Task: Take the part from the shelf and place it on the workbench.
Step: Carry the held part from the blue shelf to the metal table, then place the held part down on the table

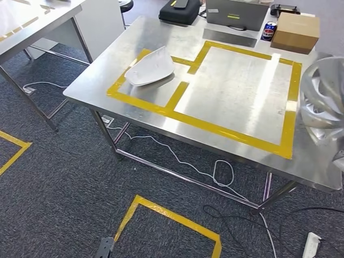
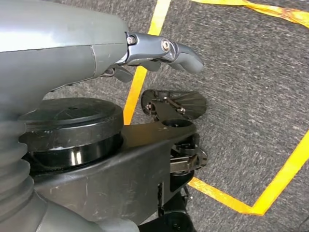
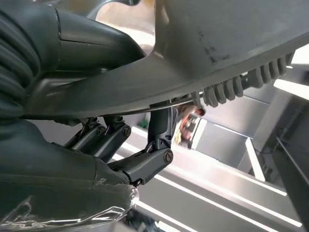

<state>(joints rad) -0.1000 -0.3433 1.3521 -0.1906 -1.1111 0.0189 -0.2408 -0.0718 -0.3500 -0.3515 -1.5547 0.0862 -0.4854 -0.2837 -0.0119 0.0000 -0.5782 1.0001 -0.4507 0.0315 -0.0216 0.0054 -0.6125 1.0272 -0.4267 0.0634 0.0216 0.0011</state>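
Over workbench [image 1: 227, 80] right edge | right hand [image 3: 146, 145] grips silver part [image 1: 324, 97] | left hand [image 2: 160, 50] spread, holding nothing

A: Shiny silver bench [image 1: 243, 148], yellow tape [image 1: 191, 119] boxing it off!
B: White part [image 1: 149, 67] inside, brown box [image 1: 295, 32], dark grey speckled carpet [image 1: 61, 172] below.

silver part [image 1: 324, 97] cut off at right edge

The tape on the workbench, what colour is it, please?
Yellow tape, clearest in the head view.
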